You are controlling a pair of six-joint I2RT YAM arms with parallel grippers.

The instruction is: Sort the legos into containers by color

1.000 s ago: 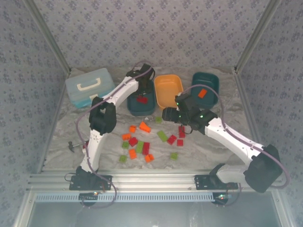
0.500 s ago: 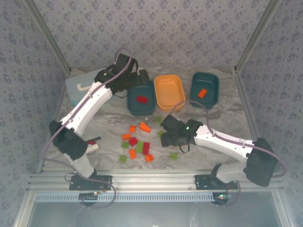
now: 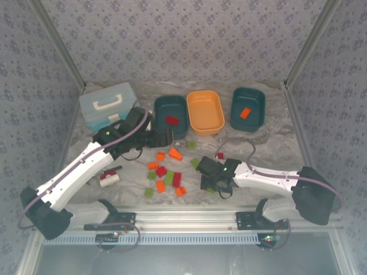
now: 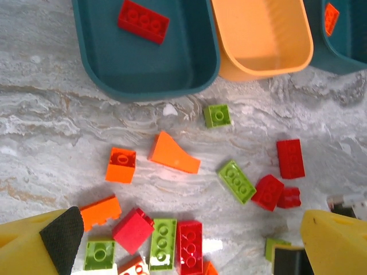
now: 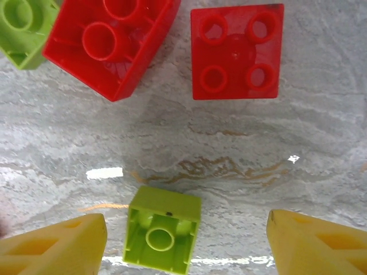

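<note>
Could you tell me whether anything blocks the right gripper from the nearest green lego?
Nothing visible does: the green lego lies on the table between the right gripper's open fingers; two red legos lie beyond, apart from it.

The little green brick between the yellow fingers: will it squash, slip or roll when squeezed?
Probably stiff: the green brick looks like hard moulded plastic with crisp edges. Its flat sides make rolling unlikely, though glossy plastic could slip. It lies hollow side up, thin-walled, so likely light; a nudge from the right gripper might slide it across the smooth table.
</note>
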